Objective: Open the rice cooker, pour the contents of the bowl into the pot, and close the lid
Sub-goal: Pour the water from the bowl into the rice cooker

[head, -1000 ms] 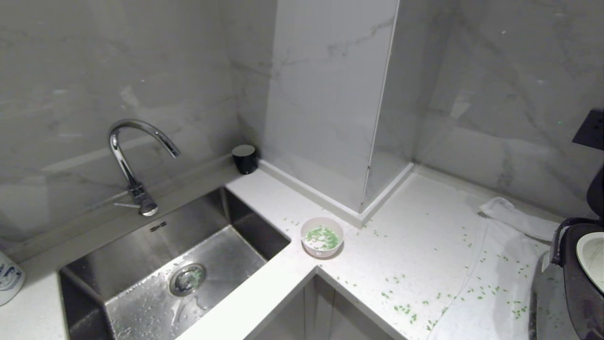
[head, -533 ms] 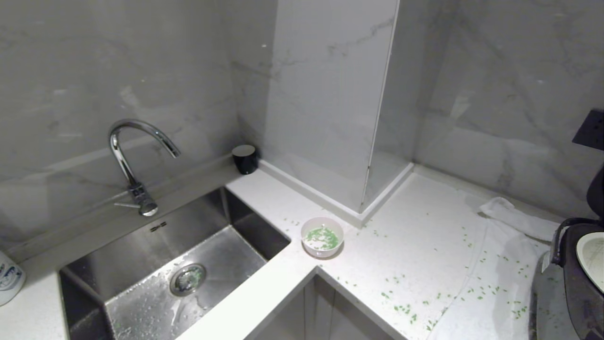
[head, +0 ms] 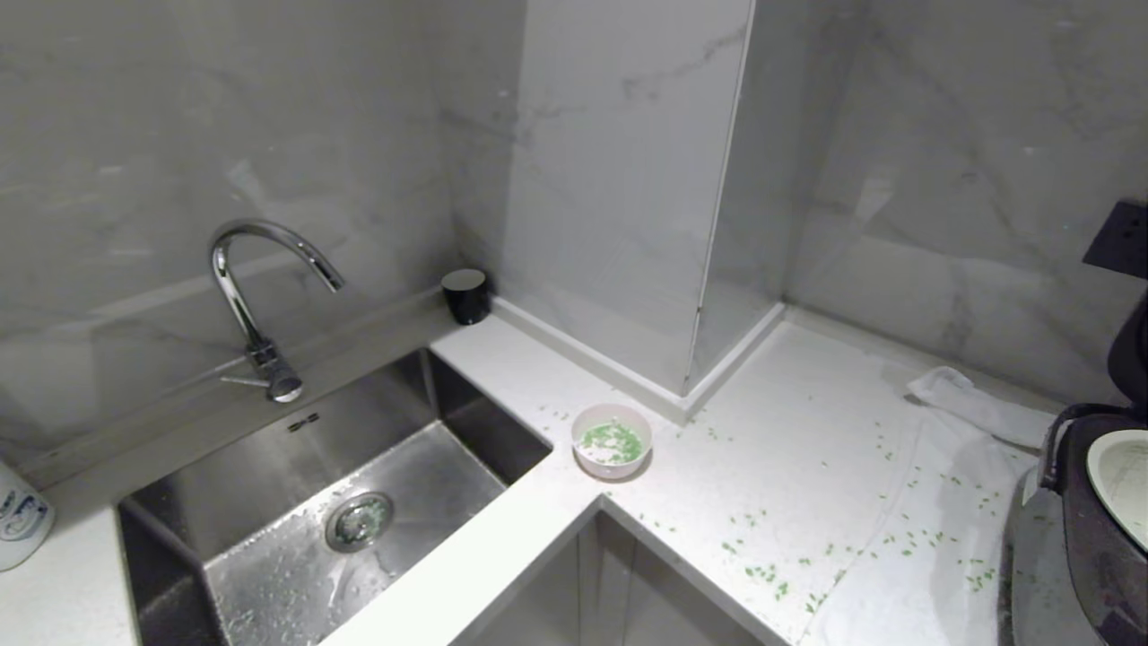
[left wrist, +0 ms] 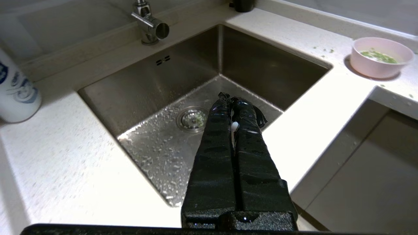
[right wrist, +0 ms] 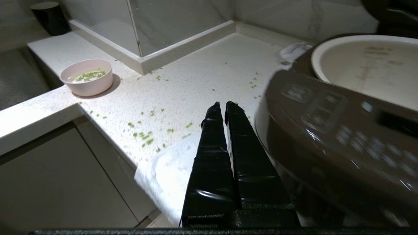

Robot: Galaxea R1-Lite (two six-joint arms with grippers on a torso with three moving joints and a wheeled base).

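Note:
The pale pink bowl (head: 612, 468) stands on the white counter by the sink's corner, with green bits (head: 613, 440) in it. The dark rice cooker (head: 1099, 556) sits at the far right edge, and its cream pot (head: 1121, 471) shows from above. The lid (right wrist: 388, 13) stands raised behind the pot. My left gripper (left wrist: 232, 97) is nearly shut on a small white thing, hanging over the sink's near edge, far from the bowl (left wrist: 375, 67). My right gripper (right wrist: 221, 104) is shut and empty, low beside the cooker's control panel (right wrist: 329, 111). Neither arm shows in the head view.
Green bits (head: 762, 570) are scattered over the counter and the white cloth (head: 978, 408) by the cooker. A steel sink (head: 269, 556) with a chrome tap (head: 260, 305) lies left. A black cup (head: 466, 296) stands at the back corner and a white bottle (head: 22, 529) far left.
The whole head picture has slid a little upward, so the camera has moved. The bowl, cooker and scattered bits keep their places on the counter.

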